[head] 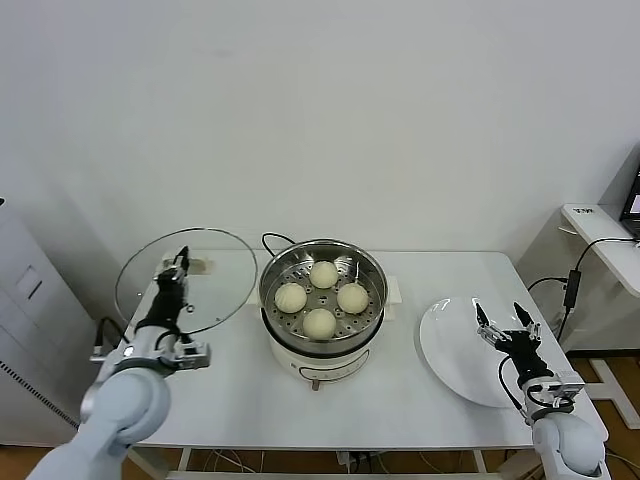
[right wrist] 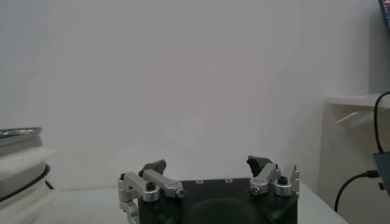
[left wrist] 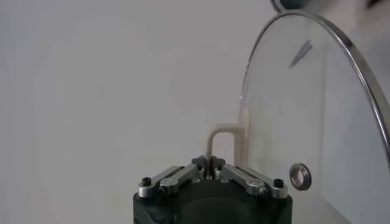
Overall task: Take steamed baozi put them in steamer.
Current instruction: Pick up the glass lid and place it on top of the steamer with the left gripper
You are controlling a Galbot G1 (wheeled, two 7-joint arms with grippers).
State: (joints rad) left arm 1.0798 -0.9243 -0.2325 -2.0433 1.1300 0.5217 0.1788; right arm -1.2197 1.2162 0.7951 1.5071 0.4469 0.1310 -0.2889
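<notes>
Head view, glass lid (head: 200, 275) beside steamer (head: 322, 300), white plate (head: 455, 350)

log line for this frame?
baozi: four in steamer | left gripper: shut on glass lid handle | right gripper: open over plate

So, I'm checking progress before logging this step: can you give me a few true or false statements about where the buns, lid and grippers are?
1. All four baozi sit in the steamer. True.
2. The plate holds one bun. False: it is bare.
3. The left gripper is shut on the glass lid by its handle. True.
4. The lid covers the steamer. False: it is held to the steamer's left.
5. The right gripper is shut. False: it is open above the plate.
</notes>
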